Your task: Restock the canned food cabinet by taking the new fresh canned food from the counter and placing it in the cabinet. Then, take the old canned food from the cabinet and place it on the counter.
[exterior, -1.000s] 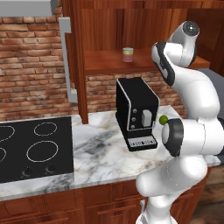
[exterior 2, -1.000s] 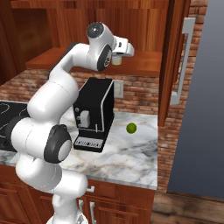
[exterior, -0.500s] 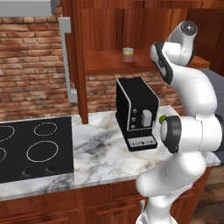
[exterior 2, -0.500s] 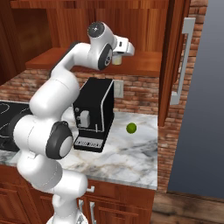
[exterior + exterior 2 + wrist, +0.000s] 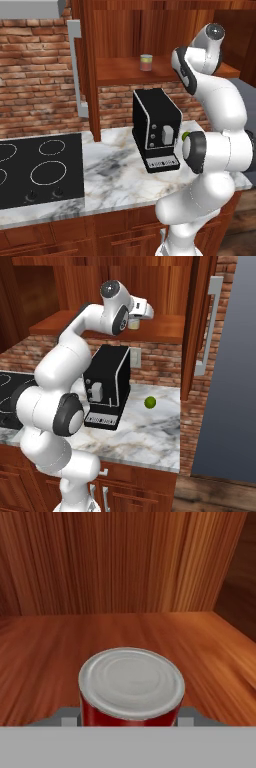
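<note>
While the old canned food [image 5: 131, 687] shows no legible label, the tool's grip is on the red can.

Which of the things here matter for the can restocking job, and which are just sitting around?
Job:
yellow-and-orange can on the cabinet shelf
red can at the gripper
marble counter

Lying about:
black coffee machine
green ball
stovetop

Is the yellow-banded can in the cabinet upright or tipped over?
Upright: the new fresh canned food stands on the cabinet shelf, silver top upward.
</note>
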Controlling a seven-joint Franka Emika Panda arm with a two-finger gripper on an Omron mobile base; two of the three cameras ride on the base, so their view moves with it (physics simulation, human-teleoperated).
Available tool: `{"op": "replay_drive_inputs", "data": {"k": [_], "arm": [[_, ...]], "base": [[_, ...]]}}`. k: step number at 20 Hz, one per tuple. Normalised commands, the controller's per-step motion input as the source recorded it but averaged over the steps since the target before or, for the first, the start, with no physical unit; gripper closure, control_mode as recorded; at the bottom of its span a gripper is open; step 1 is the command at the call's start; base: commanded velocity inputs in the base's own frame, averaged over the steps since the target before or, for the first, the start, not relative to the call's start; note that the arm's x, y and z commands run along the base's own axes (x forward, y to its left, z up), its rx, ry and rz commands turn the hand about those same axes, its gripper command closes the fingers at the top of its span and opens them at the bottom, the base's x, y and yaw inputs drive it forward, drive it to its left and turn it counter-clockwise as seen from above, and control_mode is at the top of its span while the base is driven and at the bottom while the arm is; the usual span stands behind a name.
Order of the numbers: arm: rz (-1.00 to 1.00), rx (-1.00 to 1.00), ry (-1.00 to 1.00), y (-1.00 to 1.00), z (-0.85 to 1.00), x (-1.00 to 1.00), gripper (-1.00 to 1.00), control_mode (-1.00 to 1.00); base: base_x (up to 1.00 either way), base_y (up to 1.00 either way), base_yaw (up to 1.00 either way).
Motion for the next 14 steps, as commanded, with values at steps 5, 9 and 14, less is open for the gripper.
{"op": "replay_drive_inputs", "data": {"k": [5,9,14], "arm": [[0.00,0.00,0.00,0.00,0.00,-0.04,1.00,-1.00],[0.05,0.01,-0.06,0.00,0.01,-0.54,1.00,-1.00],[0.09,0.06,-0.20,-0.01,0.20,-0.95,1.00,-1.00]], "base": [[0.00,0.00,0.00],[0.00,0.00,0.00],[0.00,0.00,0.00]]}}
